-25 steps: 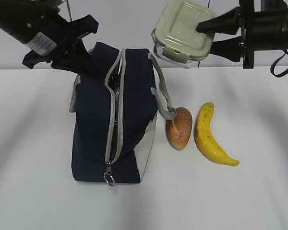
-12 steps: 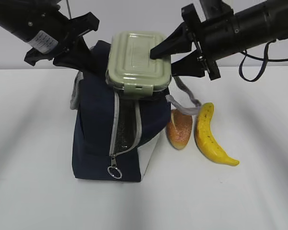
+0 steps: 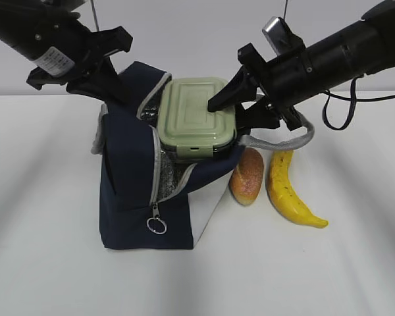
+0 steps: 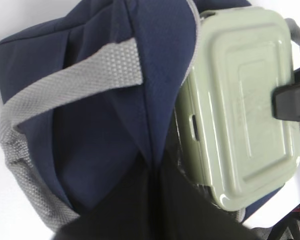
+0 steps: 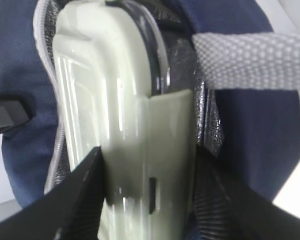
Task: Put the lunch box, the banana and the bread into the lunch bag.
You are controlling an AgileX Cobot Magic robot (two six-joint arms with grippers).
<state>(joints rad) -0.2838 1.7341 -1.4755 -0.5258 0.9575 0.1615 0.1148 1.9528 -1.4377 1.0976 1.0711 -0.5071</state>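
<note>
Now lunch box (image 3: pixel 196 117) sits lower inside lunch bag (image 3: pixel 128 191).

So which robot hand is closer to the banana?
Right. The right gripper holds the lunch box just above-left of the banana; the left gripper pinches the lunch bag on its far side.

A plain white surface (image 3: pixel 59 263) fills the lower part of the exterior view, matte and evenly lit, with soft grey shadows spread across it in broad blurred bands. Behind it rises a pale grey-white wall (image 3: pixel 184 33), bare and smooth, meeting the surface along a straight horizontal line.
</note>
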